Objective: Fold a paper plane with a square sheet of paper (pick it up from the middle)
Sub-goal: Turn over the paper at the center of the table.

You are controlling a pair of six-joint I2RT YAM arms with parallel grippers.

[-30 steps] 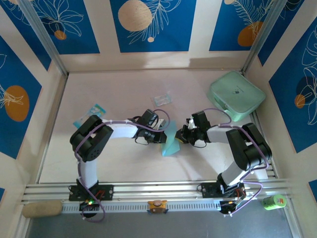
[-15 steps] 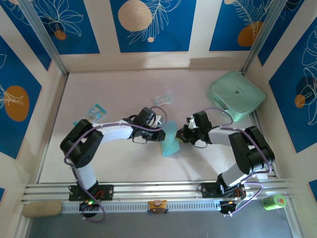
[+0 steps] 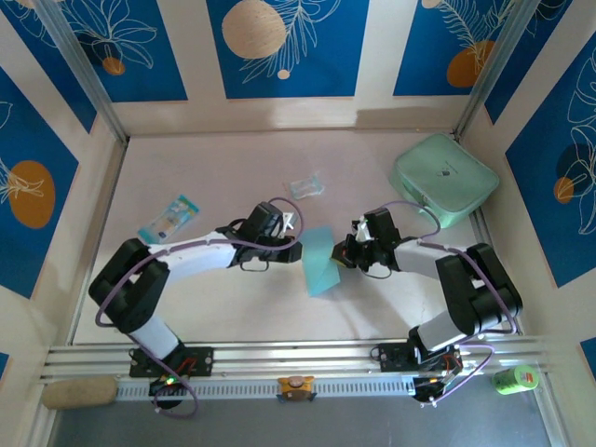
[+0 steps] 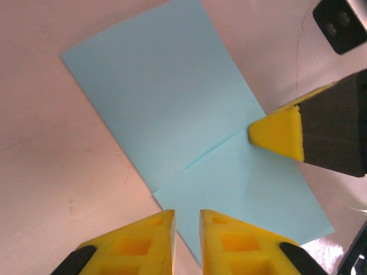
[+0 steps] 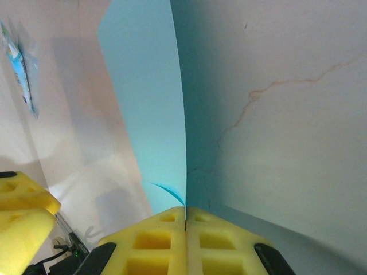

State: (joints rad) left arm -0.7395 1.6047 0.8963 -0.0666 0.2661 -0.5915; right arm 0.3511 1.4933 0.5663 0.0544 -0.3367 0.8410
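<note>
The square sheet of paper [image 3: 321,262] is plain light blue and lies folded in the table's middle. In the left wrist view the sheet [image 4: 172,97] shows a crease line and an overlapping flap. My right gripper [image 3: 342,257] is shut on the sheet's right edge. In the right wrist view that gripper [image 5: 185,213] pinches the sheet [image 5: 146,103], which stands up on edge from the jaws. My left gripper [image 3: 295,244] hovers at the sheet's left edge. Its jaws [image 4: 187,220] stand a narrow gap apart with nothing between them.
A mint-green case [image 3: 444,179] sits at the back right. A clear crumpled wrapper [image 3: 305,186] lies behind the sheet. A blue-and-white printed packet [image 3: 169,218] lies at the left. A green object [image 3: 514,377] and a beige roll [image 3: 79,392] lie beyond the front rail.
My left arm has swung its elbow out further left, and its gripper has risen off the sheet. More of the sheet now shows. The right gripper has held its grip.
</note>
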